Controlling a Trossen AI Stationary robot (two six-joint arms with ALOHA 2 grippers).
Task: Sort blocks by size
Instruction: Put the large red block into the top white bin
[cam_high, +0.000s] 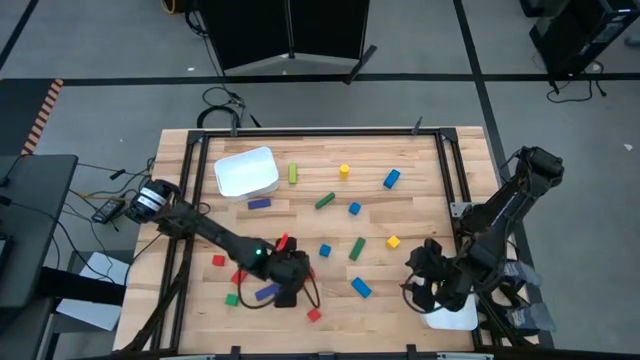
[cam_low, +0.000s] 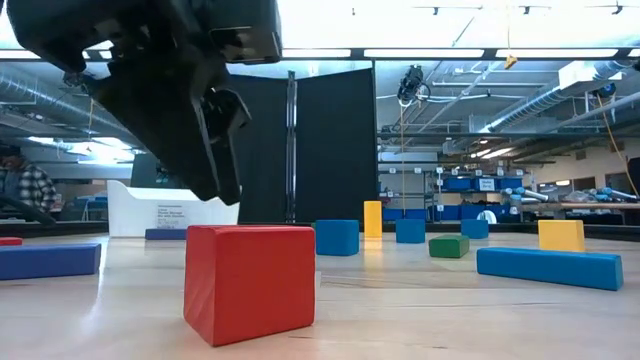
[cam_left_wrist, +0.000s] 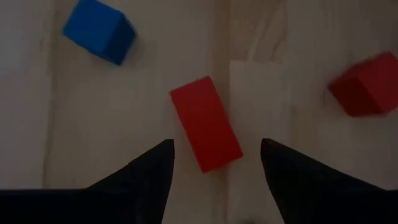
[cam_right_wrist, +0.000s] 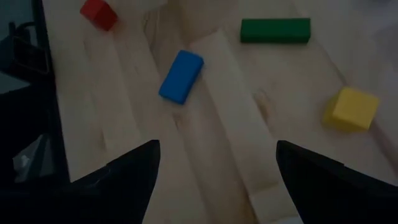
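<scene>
Coloured blocks lie scattered on the wooden table (cam_high: 420, 215). My left gripper (cam_left_wrist: 216, 142) hangs open near the table's front left, over a red bar (cam_left_wrist: 205, 122) that lies flat between its fingers without touching them. A blue cube (cam_left_wrist: 99, 30) and a red cube (cam_left_wrist: 367, 84) lie nearby. In the low view it (cam_low: 215, 150) stands behind a red cube (cam_low: 250, 280). My right gripper (cam_right_wrist: 216, 144) is open at the front right (cam_high: 425, 280), above bare table. Ahead of it lie a blue bar (cam_right_wrist: 181, 76), a green bar (cam_right_wrist: 275, 30) and a yellow cube (cam_right_wrist: 351, 109).
A white tray (cam_high: 246, 172) stands at the far left. A second white tray (cam_high: 452, 318) lies under the right arm at the front right. Dark rails (cam_high: 447, 170) run along the table's sides. A person (cam_low: 25, 190) sits beyond the table.
</scene>
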